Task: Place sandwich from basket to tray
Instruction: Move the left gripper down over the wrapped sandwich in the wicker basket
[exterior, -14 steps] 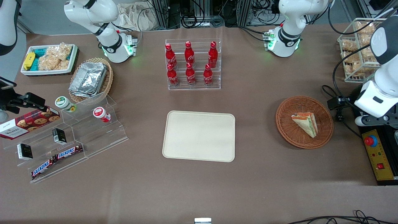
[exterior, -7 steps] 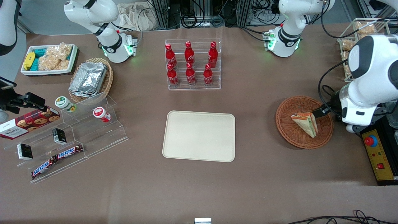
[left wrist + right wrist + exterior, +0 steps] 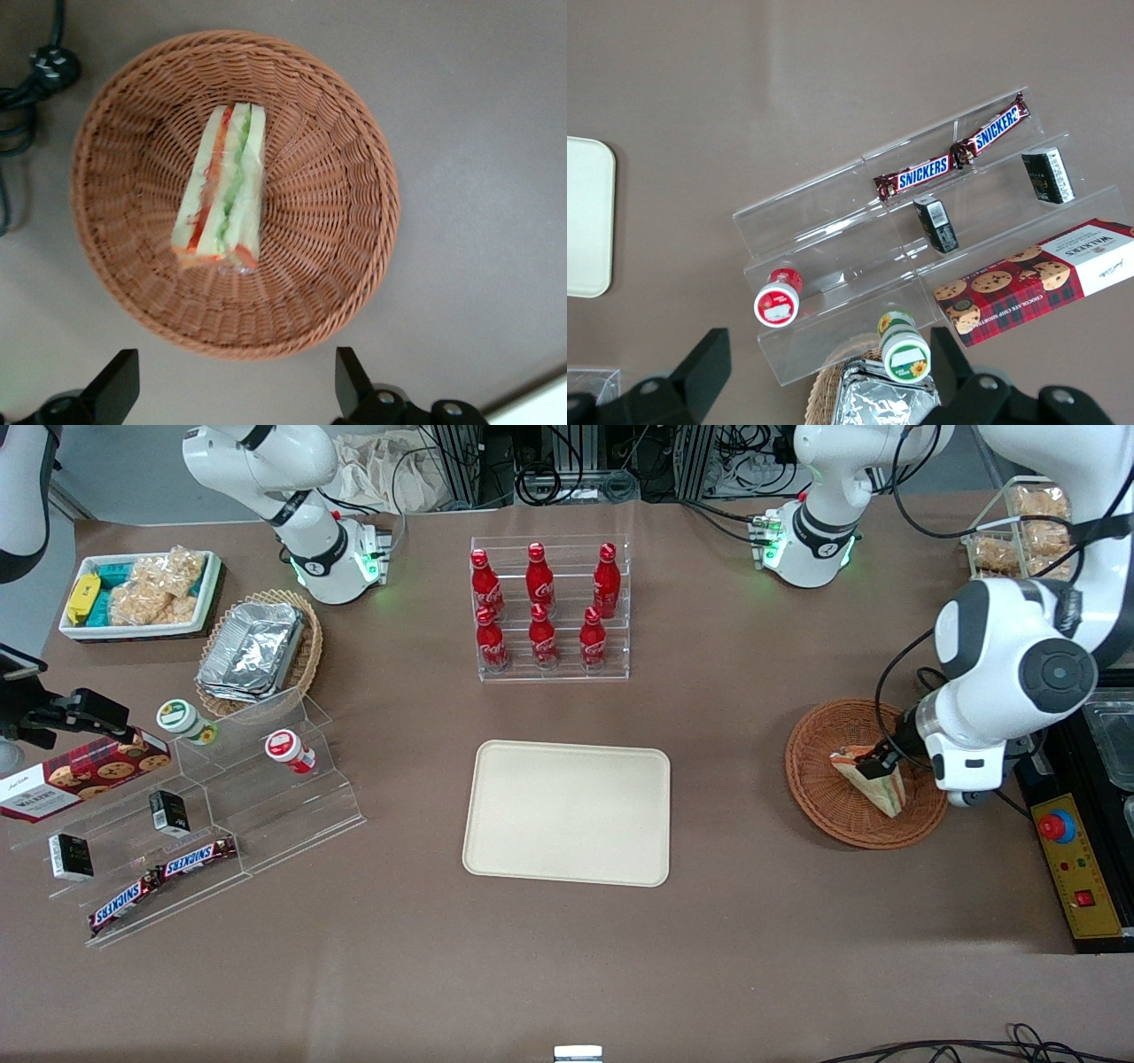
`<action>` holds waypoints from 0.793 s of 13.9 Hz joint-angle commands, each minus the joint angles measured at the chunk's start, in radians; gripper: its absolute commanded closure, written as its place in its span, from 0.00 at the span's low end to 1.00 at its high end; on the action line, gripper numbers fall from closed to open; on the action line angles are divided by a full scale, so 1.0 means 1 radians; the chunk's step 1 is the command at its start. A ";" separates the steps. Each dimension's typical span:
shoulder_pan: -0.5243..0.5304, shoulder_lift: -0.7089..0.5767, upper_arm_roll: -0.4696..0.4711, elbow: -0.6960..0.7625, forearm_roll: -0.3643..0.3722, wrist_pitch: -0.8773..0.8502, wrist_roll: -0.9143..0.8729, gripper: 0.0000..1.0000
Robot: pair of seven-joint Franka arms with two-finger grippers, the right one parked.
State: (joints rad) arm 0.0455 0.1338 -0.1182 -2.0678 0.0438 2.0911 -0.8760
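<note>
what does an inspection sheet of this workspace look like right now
surface: brown table, no spills seen
sandwich: lying in the basket, not gripped
tray: nothing on it, toward the parked arm's end from the basket
clutter: rack of red cola bottles, farther from the front camera than the tray; tiered stand with Snickers bars, cookie box, foil containers, snack bin
gripper: open, hovering above the basket, fingers apart and touching nothing
cables: black cord and plug on the table beside the basket
surroundings: emergency-stop box at the working arm's end
</note>
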 commanded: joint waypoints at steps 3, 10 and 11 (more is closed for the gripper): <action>0.053 -0.014 0.002 -0.150 0.022 0.193 -0.006 0.01; 0.085 0.033 0.002 -0.166 0.061 0.236 0.002 0.01; 0.085 0.044 0.002 -0.166 0.061 0.253 0.002 0.01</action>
State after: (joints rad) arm 0.1242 0.1560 -0.1114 -2.2249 0.0880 2.2983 -0.8717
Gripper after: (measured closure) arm 0.009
